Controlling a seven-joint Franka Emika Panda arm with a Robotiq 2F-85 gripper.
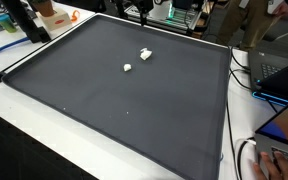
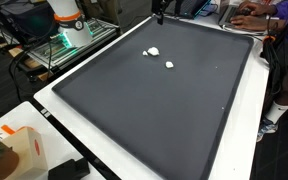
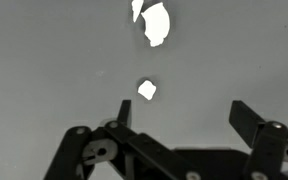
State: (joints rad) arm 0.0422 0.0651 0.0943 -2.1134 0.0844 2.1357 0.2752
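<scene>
Dark grey cloth makes up the mat (image 1: 114, 100), the largest thing in both exterior views. It covers nearly the whole white table (image 1: 24, 125), which shows only as a pale border round the mat's edges. Beyond the mat's far edge stand cluttered benches. Off one side edge sits a laptop (image 1: 281, 78), and off a corner an orange and white box (image 2: 29, 150). Any writing on these is too small to read.

The gripper (image 3: 182, 115) fills the bottom of the wrist view, looking down on the mat. Its two dark fingers (image 3: 124, 108) stand wide apart with bare mat between them, and they hold nothing.

A white lump (image 3: 156, 22), rounded and uneven, lies on the mat towards its far edge, well inside the border. It shows in both exterior views (image 1: 145, 54) (image 2: 152, 51), and in the wrist view it sits near the top, well ahead of the fingertips.

A small white piece (image 3: 146, 90) lies on the mat near the lump but apart from it (image 1: 127, 68) (image 2: 169, 65). In the wrist view it rests just ahead of one fingertip, not touching it.
</scene>
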